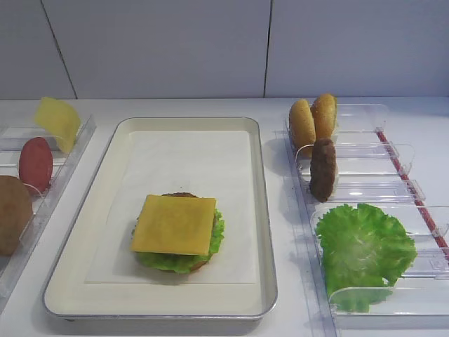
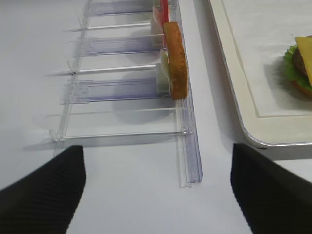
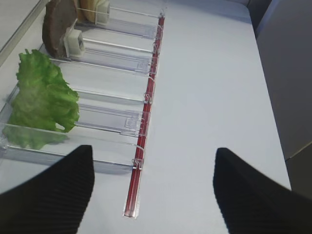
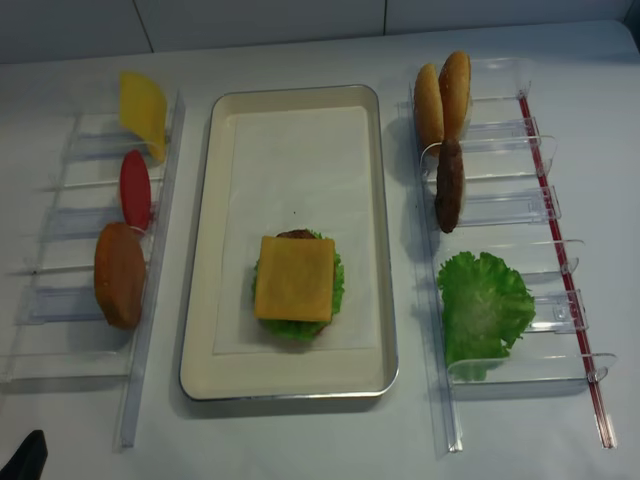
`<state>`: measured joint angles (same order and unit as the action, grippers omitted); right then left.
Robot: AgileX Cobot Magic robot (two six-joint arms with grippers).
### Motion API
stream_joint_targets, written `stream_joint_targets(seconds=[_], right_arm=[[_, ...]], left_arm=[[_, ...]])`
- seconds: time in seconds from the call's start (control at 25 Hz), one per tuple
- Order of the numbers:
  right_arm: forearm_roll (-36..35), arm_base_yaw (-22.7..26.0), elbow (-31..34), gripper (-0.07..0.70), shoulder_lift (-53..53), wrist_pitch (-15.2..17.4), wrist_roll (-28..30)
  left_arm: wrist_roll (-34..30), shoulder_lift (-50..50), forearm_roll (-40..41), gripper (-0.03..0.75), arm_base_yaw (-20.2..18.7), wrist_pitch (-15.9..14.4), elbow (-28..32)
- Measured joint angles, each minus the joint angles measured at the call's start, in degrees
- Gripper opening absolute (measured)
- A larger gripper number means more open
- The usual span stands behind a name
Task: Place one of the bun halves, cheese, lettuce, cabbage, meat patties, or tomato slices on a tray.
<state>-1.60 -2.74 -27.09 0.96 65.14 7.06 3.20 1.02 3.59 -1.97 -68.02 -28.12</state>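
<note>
Tray (image 4: 205, 300): silver rim, cream inside, lined with white paper; stands mid-table.
Cheese (image 4: 294, 278): square orange slice lying flat on top of the stack in the near half of the tray.
Lettuce under cheese (image 1: 219, 235): green frill showing round the slice's edges; a dark patty edge peeks out behind.
Right rack (image 4: 500, 215): clear plastic, right of the tray; holds two bun halves (image 4: 441, 95) on edge at the far end, one meat patty (image 4: 449, 186) next, loose lettuce (image 4: 484, 305) nearest.
Left rack (image 4: 60, 260): left of the tray; pale yellow slice (image 4: 143, 108) farthest, tomato slice (image 4: 135, 188) in the middle, brown disc (image 4: 120, 273) nearest.
Left gripper (image 2: 156, 190): jaws spread wide, nothing between them; over the table beside the left rack.
Right gripper (image 3: 151, 190): jaws spread, nothing held; over the table beside the right rack.
</note>
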Motion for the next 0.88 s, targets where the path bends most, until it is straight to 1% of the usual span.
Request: stream_joint_targets(seconds=[0.88], right_arm=[[0.0, 0.0, 0.0, 0.523, 0.0, 0.0, 0.0]], left_arm=[[0.0, 0.0, 0.0, 0.583, 0.0, 0.0, 0.0]])
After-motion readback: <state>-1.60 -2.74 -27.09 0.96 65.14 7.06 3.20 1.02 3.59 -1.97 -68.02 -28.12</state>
